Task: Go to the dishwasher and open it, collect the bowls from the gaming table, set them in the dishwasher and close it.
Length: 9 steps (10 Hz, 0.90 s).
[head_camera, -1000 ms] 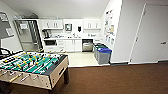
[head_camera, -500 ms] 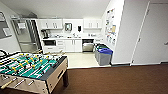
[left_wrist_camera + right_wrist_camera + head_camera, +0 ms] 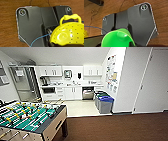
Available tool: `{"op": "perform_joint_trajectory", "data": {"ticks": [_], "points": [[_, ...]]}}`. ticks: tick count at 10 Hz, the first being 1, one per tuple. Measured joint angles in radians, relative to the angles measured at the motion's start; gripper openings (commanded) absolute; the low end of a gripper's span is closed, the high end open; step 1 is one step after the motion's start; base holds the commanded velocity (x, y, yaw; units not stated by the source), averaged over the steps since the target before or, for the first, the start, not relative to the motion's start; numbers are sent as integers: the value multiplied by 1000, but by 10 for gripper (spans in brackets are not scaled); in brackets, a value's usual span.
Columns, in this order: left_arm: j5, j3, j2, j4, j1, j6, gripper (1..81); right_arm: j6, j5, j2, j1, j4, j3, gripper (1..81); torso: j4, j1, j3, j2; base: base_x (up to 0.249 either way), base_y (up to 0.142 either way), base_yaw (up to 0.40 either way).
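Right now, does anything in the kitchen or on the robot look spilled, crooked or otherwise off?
Nothing looks spilled or damaged. The dishwasher under the counter appears shut, and the bins stand upright beside the wall. One oddity: the yellow bowl in the left wrist view is perforated with a handle, more like a colander. A green bowl shows in the right wrist view.

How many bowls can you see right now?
2. A yellow bowl with little holes shows in the left wrist view, and a bright green bowl in the right wrist view. More may be hidden.
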Motion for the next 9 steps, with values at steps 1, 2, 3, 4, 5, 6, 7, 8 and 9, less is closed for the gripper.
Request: {"op": "perform_joint_trajectory", "data": {"ticks": [1, 2, 3, 4, 5, 6, 7, 8, 9], "points": [[-2, 0, -2, 0, -5, 0, 10, 0, 0, 1, 0, 0, 0, 10, 0, 0, 0, 0, 189, 0, 0], [-4, -1, -3, 0, -8, 0, 10, 0, 1, 1, 4, 0, 0, 10, 0, 0, 0, 0, 190, 0, 0], [-3, -1, 0, 0, -7, 0, 10, 0, 0, 0, 3, 0, 0, 10, 0, 0, 0, 0, 190, 0, 0], [-2, -1, 0, 0, -5, 0, 10, 0, 0, 1, 3, 0, 0, 10, 0, 0, 0, 0, 190, 0, 0], [-3, -1, 0, 0, -6, 0, 10, 0, 1, 1, 3, 0, 0, 10, 0, 0, 0, 0, 189, 0, 0], [-2, -1, 0, 0, -5, 0, 10, 0, 0, 1, 3, 0, 0, 10, 0, 0, 0, 0, 189, 0, 0], [-1, -1, 0, 0, -5, 0, 10, 0, 1, 1, 3, 0, 0, 10, 0, 0, 0, 0, 189, 0, 0], [-3, -1, 0, 0, -5, 0, 10, 0, 1, 1, 3, 0, 0, 10, 0, 0, 0, 0, 190, 0, 0], [-2, -1, 0, 0, -5, 0, 10, 0, 0, 1, 3, 0, 0, 10, 0, 0, 0, 0, 190, 0, 0]]}}
